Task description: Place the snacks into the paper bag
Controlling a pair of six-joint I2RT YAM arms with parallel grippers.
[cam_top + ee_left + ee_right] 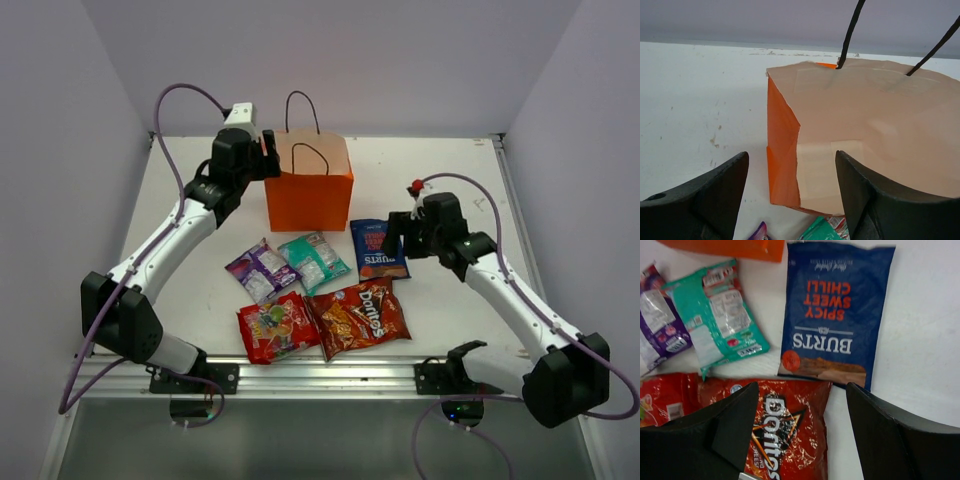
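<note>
The orange paper bag [308, 190] stands upright at the back centre, mouth open, dark handles up. My left gripper [268, 150] is open at its top left corner. In the left wrist view the open gripper [792, 200] frames the bag's left wall [782, 150]; I cannot tell if it touches. My right gripper [394, 233] is open and empty, hovering over the dark blue bag [378, 250]. The Doritos bag [362, 315], red candy bag [275, 328], purple pack [260, 270] and teal pack [313, 260] lie flat in front of the paper bag. In the right wrist view the open gripper [802, 435] is above the Doritos bag [790, 430], below the blue bag [835, 315].
White table [180, 290] with purple-grey walls on three sides and a metal rail [330, 375] at the near edge. The teal pack [720, 315], purple pack [660, 330] and red candy bag [660, 400] lie left of my right gripper.
</note>
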